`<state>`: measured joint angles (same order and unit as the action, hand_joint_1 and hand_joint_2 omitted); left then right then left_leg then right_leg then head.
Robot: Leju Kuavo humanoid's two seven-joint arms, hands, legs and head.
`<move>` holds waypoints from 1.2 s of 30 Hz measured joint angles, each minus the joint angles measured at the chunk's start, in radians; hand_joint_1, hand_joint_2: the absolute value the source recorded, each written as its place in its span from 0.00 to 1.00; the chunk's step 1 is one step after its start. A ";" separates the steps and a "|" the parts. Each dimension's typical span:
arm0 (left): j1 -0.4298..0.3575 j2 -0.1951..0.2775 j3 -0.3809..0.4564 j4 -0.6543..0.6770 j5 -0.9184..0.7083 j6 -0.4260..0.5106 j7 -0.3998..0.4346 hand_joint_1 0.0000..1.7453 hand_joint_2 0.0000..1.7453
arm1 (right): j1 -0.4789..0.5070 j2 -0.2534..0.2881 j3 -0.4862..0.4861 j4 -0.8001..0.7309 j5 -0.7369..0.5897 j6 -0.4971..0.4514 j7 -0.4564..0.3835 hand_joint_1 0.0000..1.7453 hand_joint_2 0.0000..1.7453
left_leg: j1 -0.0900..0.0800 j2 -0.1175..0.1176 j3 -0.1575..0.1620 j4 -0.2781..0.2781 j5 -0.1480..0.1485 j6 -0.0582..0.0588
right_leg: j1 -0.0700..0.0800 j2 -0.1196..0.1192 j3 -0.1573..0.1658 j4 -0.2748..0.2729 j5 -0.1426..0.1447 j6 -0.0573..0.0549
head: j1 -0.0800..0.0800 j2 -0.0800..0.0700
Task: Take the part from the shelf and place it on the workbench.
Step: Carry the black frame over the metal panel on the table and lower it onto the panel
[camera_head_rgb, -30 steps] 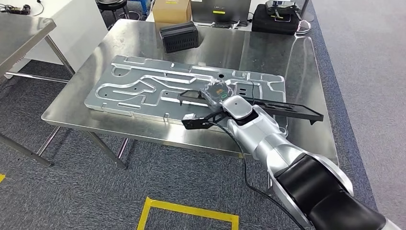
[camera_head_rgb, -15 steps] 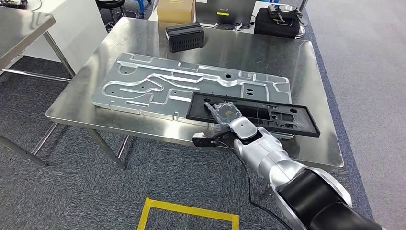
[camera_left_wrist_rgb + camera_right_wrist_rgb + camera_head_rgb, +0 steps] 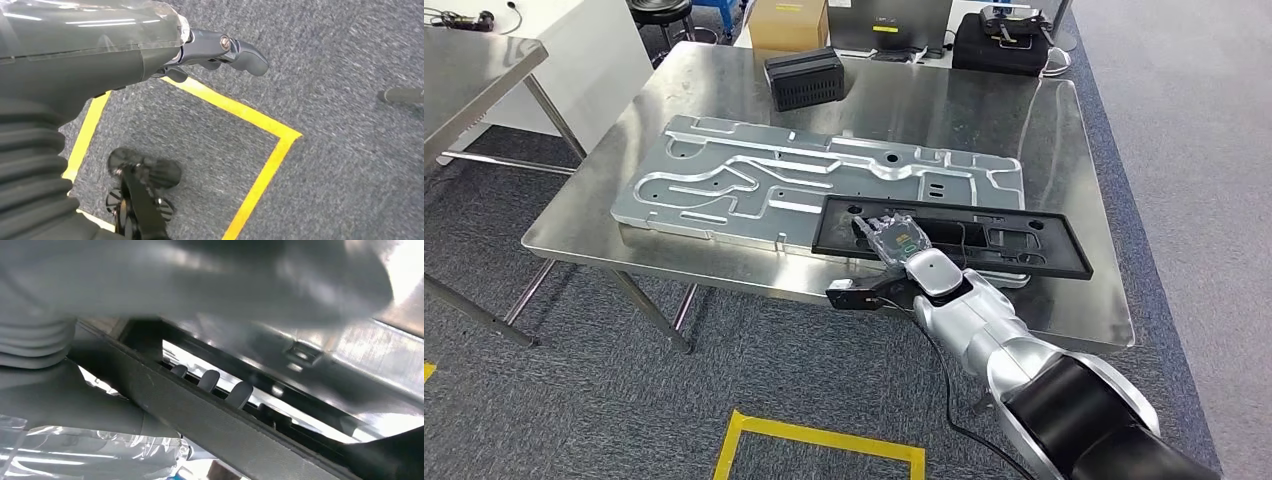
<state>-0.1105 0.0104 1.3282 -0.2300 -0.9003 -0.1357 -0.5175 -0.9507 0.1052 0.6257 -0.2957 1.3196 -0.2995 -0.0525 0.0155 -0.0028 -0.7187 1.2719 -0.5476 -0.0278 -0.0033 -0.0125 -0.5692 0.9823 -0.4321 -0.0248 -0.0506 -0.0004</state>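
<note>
The part is a long black plastic frame (image 3: 1014,240) lying low over the front right of the steel workbench (image 3: 1064,150), its far edge overlapping a big aluminium plate (image 3: 744,180). My right hand (image 3: 896,240) grips the frame near its left end. In the right wrist view the dark fingers (image 3: 240,392) poke up through an opening behind the frame's rail (image 3: 200,420). Whether the frame fully rests on the bench is not visible. My left hand (image 3: 150,45) hangs over the carpet with nothing in it.
A black ribbed box (image 3: 804,78) stands at the bench's back, with a cardboard box (image 3: 789,22) and a black case (image 3: 1004,45) beyond it. Another steel table (image 3: 474,70) is at the far left. Yellow floor tape (image 3: 814,440) marks the carpet below.
The frame was tilted above the plate a second ago; my right hand has brought it down flat and nearer the bench's front right. The camera shifted slightly.
</note>
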 joint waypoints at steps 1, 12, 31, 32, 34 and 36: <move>0.002 0.000 -0.001 0.000 0.000 0.001 0.000 0.00 0.00 | 0.006 -0.002 -0.005 0.000 -0.004 -0.041 -0.001 0.00 0.00 | 0.002 0.000 -0.006 0.015 0.003 -0.003 | 0.000 0.000 -0.002 0.003 -0.001 0.001 | 0.000 0.000; 0.006 -0.005 -0.005 0.002 0.008 0.001 -0.014 0.00 0.00 | 0.137 -0.058 -0.244 -0.451 -0.024 -0.400 -0.204 0.00 0.00 | 0.010 -0.006 0.110 -0.229 0.109 0.040 | -0.003 0.012 -0.059 0.118 -0.071 0.053 | 0.000 0.000; 0.050 -0.026 0.010 0.003 0.068 -0.072 -0.060 0.00 0.00 | 0.715 -0.312 -1.055 -1.451 -1.080 -0.288 -0.601 0.00 0.00 | -0.004 -0.003 0.019 0.023 -0.042 0.018 | 0.009 -0.006 -0.008 0.001 0.000 0.005 | 0.000 0.000; 0.052 -0.027 0.014 0.003 0.071 -0.073 -0.064 0.00 0.00 | 0.761 -0.313 -1.106 -1.457 -1.102 -0.262 -0.611 0.00 0.00 | -0.003 -0.003 0.027 0.015 -0.030 0.016 | 0.008 -0.006 -0.008 0.003 -0.002 0.006 | 0.000 0.000; 0.057 -0.030 0.022 0.003 0.076 -0.075 -0.069 0.00 0.00 | 0.854 -0.303 -1.206 -1.460 -1.121 -0.213 -0.627 0.00 0.00 | -0.001 -0.003 0.093 -0.107 0.030 0.015 | 0.005 -0.006 -0.008 0.012 -0.006 0.013 | 0.001 0.000; 0.059 -0.034 0.027 0.003 0.079 -0.078 -0.072 0.00 0.00 | 0.926 -0.275 -1.301 -1.450 -1.109 -0.162 -0.637 0.00 0.00 | -0.004 -0.005 0.155 -0.223 0.067 0.022 | 0.006 -0.004 -0.011 0.022 -0.011 0.021 | 0.000 0.000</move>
<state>-0.0512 -0.0238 1.3550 -0.2270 -0.8211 -0.2135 -0.5896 -0.0242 -0.1698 -0.6751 -1.7457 0.2103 -0.4620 -0.6897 0.0115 -0.0079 -0.5642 1.0486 -0.4804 -0.0060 0.0023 -0.0162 -0.5801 1.0046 -0.4431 -0.0037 -0.0503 -0.0004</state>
